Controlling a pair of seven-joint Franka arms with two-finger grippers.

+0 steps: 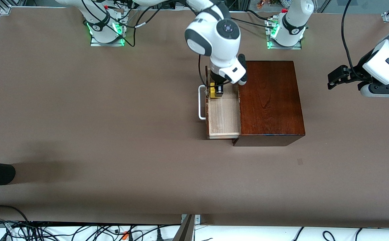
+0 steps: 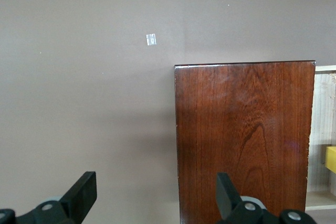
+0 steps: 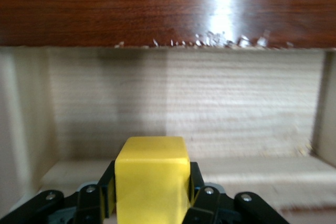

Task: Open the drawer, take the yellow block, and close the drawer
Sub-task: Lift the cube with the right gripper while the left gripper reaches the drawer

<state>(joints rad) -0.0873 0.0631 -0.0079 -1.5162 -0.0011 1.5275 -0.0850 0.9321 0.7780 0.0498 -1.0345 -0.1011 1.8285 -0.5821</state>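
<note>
Clamping the yellow block (image 3: 152,174) inside the open drawer (image 1: 223,115), the right end effector (image 1: 216,91) risks scraping the drawer wall just beside it or slipping on lift, while the left end effector (image 2: 152,198) waits spread apart over the surface (image 1: 114,134).

A pale-wood drawer (image 1: 223,115) with a white handle stands pulled open from its reddish-brown box; a yellow block (image 3: 152,179) sits inside, near its front.
</note>
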